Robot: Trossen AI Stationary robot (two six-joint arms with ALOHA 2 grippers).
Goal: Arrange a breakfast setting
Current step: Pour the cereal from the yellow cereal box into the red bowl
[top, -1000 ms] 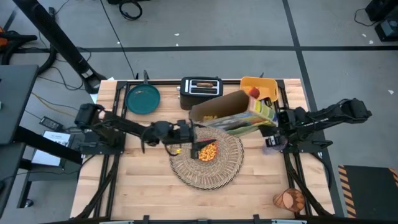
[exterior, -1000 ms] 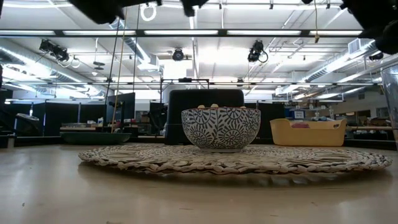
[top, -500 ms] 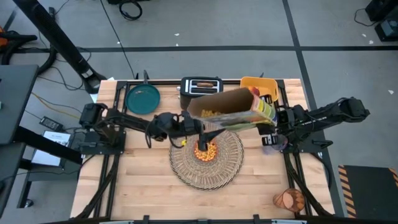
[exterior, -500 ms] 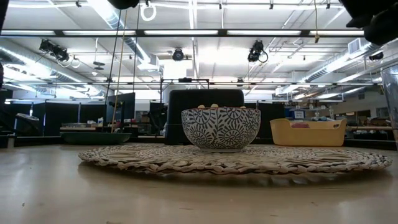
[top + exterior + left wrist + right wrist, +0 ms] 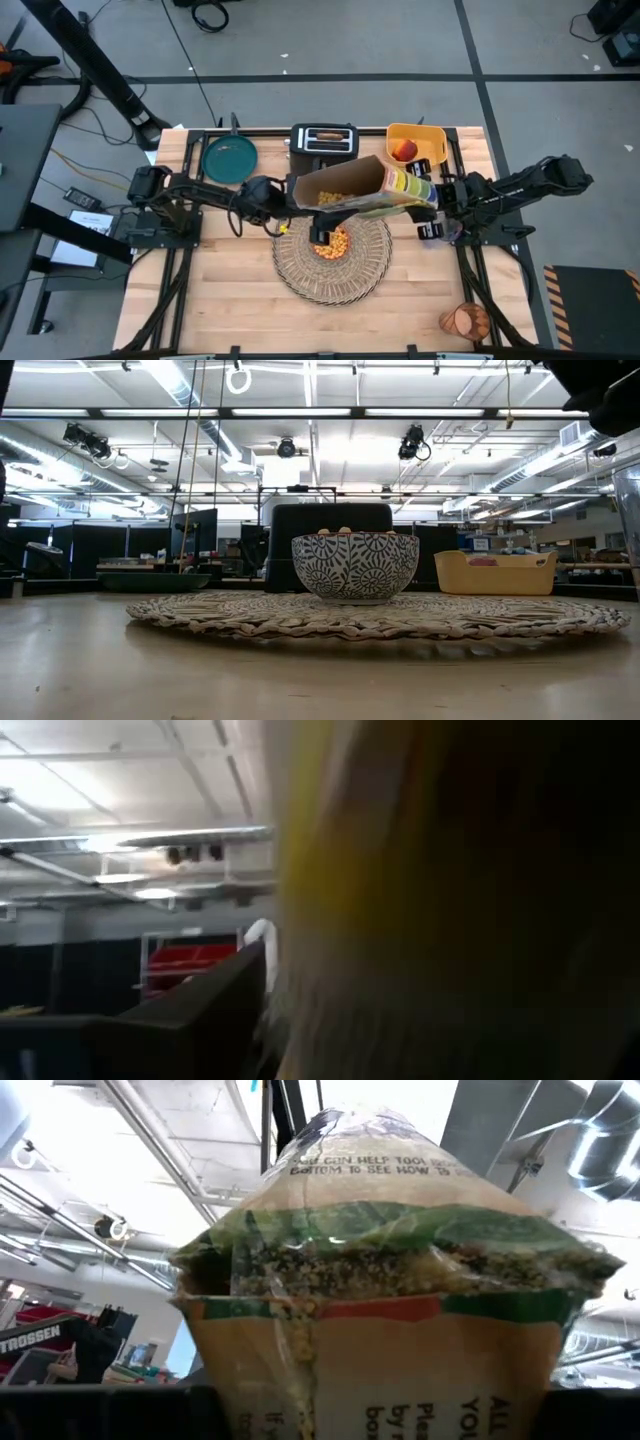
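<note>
A cereal box [image 5: 365, 186] hangs lengthwise above the round straw placemat [image 5: 335, 268], held by my right gripper alone. My left gripper [image 5: 303, 197] is at its left, open end and my right gripper [image 5: 432, 192] at its right end. Below it a small patterned bowl [image 5: 355, 565] of cereal [image 5: 332, 243] stands on the placemat. The dark teal plate [image 5: 230, 159] lies at the far left. A red fruit [image 5: 404, 150] sits in the yellow bin [image 5: 428, 135]. An orange tumbler [image 5: 465, 321] lies at the near right corner. My left gripper is closing on the box's left, open end [image 5: 312, 192], coming level from the table's left; the near finger shows in front of the box. A blurred yellow and dark shape fills the right part of the left wrist view. My right gripper holds the box's right end [image 5: 370, 1380] from the table's right. The box lies clear of the table above the bowl.
The black toaster [image 5: 323, 140] stands at the far edge behind the box, between plate and bin. Bare wooden table [image 5: 230, 290] lies in front of the placemat on both sides. A small bluish thing [image 5: 433, 230] lies by the right arm's base.
My left gripper has risen and gone a little toward the far edge, coming up to the box's left end. The box has turned, so less of its brown face shows from above. Its right end and my right gripper have stayed nearly in place.
</note>
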